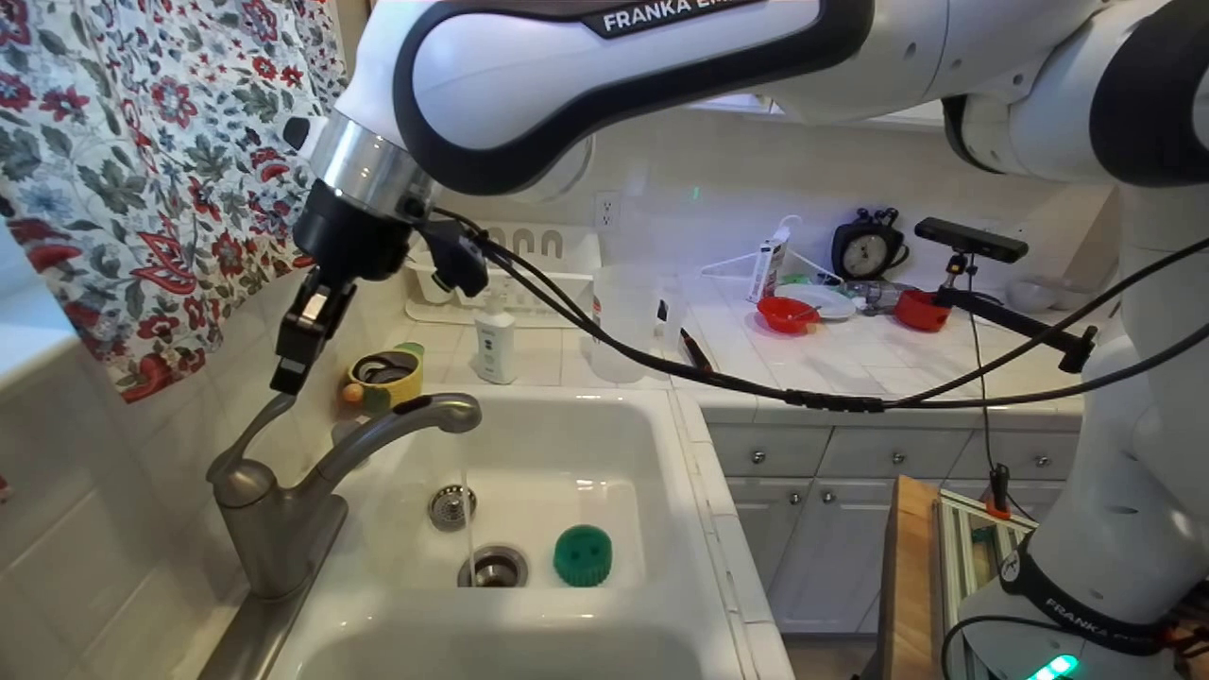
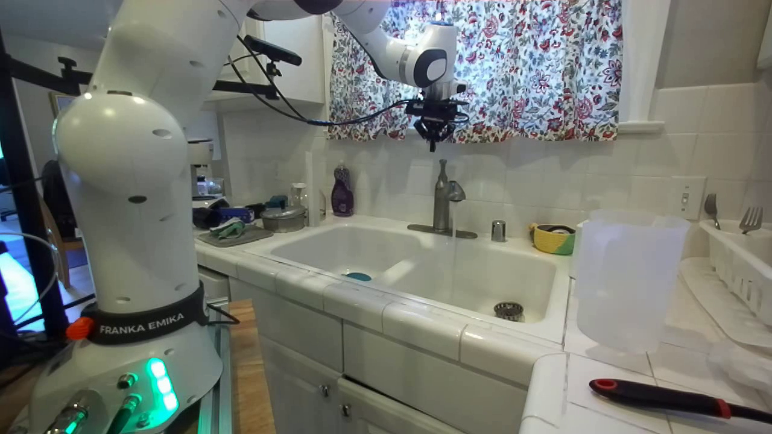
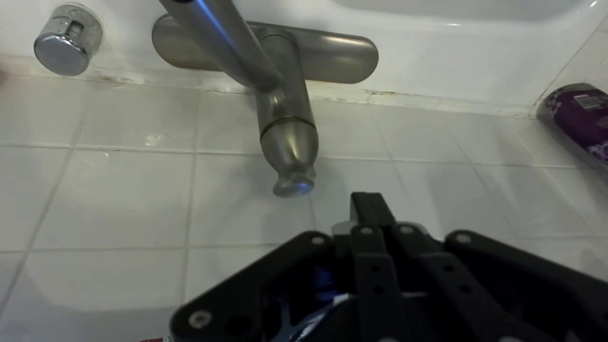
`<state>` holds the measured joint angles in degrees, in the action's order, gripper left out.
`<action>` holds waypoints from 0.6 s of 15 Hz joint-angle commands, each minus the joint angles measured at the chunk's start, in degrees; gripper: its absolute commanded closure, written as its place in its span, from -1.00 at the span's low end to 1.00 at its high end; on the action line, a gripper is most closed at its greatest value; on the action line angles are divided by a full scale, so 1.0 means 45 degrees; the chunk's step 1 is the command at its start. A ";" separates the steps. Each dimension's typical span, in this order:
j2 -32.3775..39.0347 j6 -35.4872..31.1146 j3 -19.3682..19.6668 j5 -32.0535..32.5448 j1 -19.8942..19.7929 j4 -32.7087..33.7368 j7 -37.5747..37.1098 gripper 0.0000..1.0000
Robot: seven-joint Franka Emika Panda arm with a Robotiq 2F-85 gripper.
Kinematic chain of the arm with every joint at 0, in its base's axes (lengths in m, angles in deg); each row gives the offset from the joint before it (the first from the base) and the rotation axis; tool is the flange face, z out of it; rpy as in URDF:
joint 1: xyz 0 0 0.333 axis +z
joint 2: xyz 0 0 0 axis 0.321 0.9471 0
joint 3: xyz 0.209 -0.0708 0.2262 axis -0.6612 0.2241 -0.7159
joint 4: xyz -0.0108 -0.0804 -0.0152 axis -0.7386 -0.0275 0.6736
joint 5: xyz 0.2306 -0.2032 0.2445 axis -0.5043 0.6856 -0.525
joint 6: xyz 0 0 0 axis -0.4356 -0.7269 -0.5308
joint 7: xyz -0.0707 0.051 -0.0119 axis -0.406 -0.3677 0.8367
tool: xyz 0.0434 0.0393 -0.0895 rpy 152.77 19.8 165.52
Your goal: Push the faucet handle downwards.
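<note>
The faucet handle [image 1: 253, 427] is a short grey-metal lever on top of the faucet body, raised and slanting up in an exterior view. It also shows in an exterior view [image 2: 443, 171] and in the wrist view [image 3: 293, 183]. Water runs from the curved spout [image 1: 378, 440] into the sink. My gripper [image 1: 287, 380] is shut with nothing between its fingers and points down just above the lever's tip. A small gap to the lever shows below the gripper [image 2: 432, 146]. In the wrist view the lever lies up and left of the fingertips [image 3: 372, 202].
The tiled wall [image 3: 128, 190] and a floral curtain [image 2: 531, 72] are close behind the gripper. A chrome cap [image 3: 66, 42] and a yellow pot [image 2: 553, 240] stand beside the faucet. A purple bottle [image 2: 342, 193] stands at the sink's back edge. A green scrubber [image 1: 583, 555] lies in the sink.
</note>
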<state>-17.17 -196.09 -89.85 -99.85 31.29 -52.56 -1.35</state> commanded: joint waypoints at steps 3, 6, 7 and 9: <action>0.0380 -0.0060 -0.0105 0.0213 -0.0069 0.0409 -0.0161 1.00; 0.0580 -0.0246 -0.0184 0.0135 -0.0093 0.0546 -0.0027 1.00; 0.0643 -0.0276 -0.0184 0.0161 -0.0077 0.0589 -0.0025 1.00; 0.0814 -0.0703 -0.0271 0.0067 -0.0095 0.0674 0.0104 1.00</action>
<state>-15.93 -196.94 -89.89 -99.79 31.20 -52.04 -1.34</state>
